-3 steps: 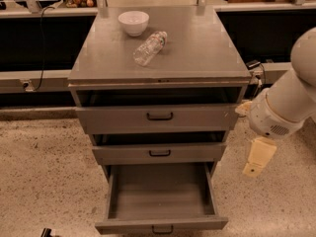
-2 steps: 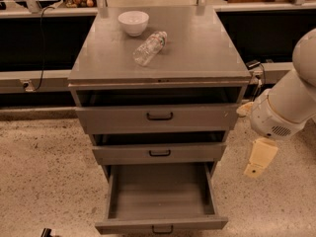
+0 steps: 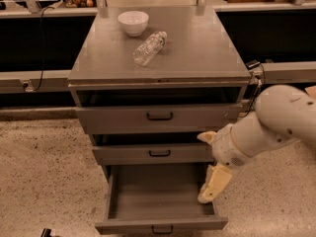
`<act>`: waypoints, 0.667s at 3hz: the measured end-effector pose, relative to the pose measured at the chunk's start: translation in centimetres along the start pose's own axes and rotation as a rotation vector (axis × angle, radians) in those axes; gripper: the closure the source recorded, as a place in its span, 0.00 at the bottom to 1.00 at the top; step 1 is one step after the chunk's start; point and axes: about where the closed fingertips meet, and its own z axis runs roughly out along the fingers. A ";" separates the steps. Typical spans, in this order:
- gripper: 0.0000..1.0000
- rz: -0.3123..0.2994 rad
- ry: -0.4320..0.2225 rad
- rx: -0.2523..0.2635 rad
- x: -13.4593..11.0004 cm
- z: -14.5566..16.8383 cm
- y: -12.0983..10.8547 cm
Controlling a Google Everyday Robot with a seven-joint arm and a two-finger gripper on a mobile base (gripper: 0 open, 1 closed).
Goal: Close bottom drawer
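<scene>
The bottom drawer [image 3: 159,225] is the lowest of three grey drawers and is pulled far out, showing its plain grey interior. Its low front panel carries a small dark handle [image 3: 162,229] at the frame's lower edge. My gripper [image 3: 204,168] is on the cream arm that comes in from the right. It hangs by the drawer's right side wall, just in front of the middle drawer [image 3: 159,153]. Its two cream fingers are spread apart with nothing between them. One fingertip [image 3: 211,185] points down over the drawer's right inner edge.
The top drawer [image 3: 159,116] and the middle drawer each stand slightly out. A white bowl [image 3: 133,22] and a clear plastic bottle [image 3: 149,47] on its side rest on the cabinet top [image 3: 197,53]. Dark counters run behind, and speckled floor [image 3: 44,172] lies on both sides.
My arm has swung left from beside the cabinet. The gripper now hangs over the right side of the open bottom drawer. The drawers have not moved.
</scene>
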 end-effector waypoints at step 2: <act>0.00 -0.014 -0.062 0.000 -1.0 2.3 -0.9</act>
